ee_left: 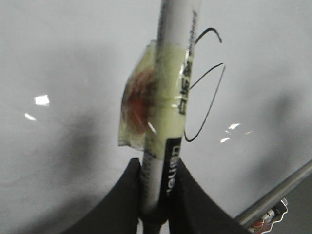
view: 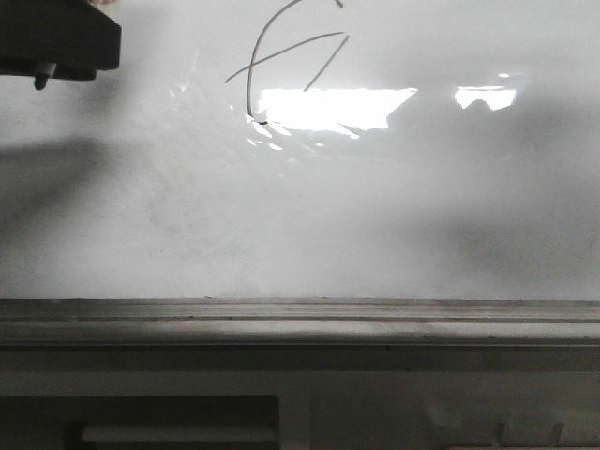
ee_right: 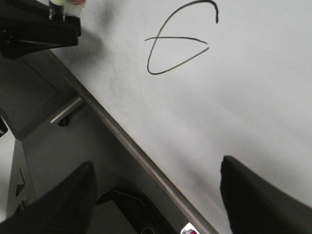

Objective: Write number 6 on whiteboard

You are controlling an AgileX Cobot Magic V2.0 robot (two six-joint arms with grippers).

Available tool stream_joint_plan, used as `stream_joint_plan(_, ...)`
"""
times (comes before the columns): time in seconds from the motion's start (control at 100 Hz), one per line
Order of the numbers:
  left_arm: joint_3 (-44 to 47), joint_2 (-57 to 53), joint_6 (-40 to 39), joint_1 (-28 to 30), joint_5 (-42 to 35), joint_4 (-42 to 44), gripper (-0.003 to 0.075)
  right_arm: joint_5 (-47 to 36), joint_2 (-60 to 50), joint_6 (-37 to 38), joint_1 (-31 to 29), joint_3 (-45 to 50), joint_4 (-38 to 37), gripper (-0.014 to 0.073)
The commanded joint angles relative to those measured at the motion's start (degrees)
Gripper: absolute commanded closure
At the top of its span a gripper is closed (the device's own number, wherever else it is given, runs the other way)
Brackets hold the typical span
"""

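Observation:
The whiteboard (view: pixel 375 216) fills most of the front view, glossy white with faint smudges. The number 6 (view: pixel 286 52) is drawn in thin black lines near its far middle: a tall curve crossed by a slanted, hooked stroke. It also shows as the number 6 (ee_left: pixel 213 97) and the number 6 (ee_right: pixel 175 38). My left gripper (ee_left: pixel 157 163) is shut on a white marker (ee_left: pixel 170 97) wrapped in yellowish tape. It hangs at the far left (view: pixel 56 42), well left of the number, with the marker tip (view: pixel 41 75) pointing down. My right gripper (ee_right: pixel 157 163) is open and empty over the board's edge.
A grey metal edge (view: pixel 300 314) runs along the board's near side. Bright glare (view: pixel 328 108) lies just below the number. In the right wrist view, a grey surface with a metal bar (ee_right: pixel 66 109) and a dark object (ee_right: pixel 141 209) lie beside the board.

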Motion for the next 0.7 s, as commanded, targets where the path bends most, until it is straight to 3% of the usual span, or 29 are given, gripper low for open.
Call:
stream_joint_plan(0.0,-2.08,1.72,-0.51,0.0,-2.04,-4.38,0.0741,-3.39,-1.01,-0.34,-0.4,-0.4,3.16,0.0117)
stream_joint_plan(0.53,-4.37,7.55,-2.69,11.16,12.35,-5.61,0.0736,-3.61,-1.01,-0.34,-0.4,0.61,3.16,0.0117)
stream_joint_plan(0.63,-4.37,7.55,-2.69,11.34,12.88,-5.61,0.0677,-3.74,-1.01,-0.34,-0.4,0.61,3.16,0.0117)
stream_joint_plan(0.69,-4.37,7.55,-2.69,11.34,12.88,-5.61,0.0595,-3.74,-1.01,-0.34,-0.4,0.61,3.16,0.0117)
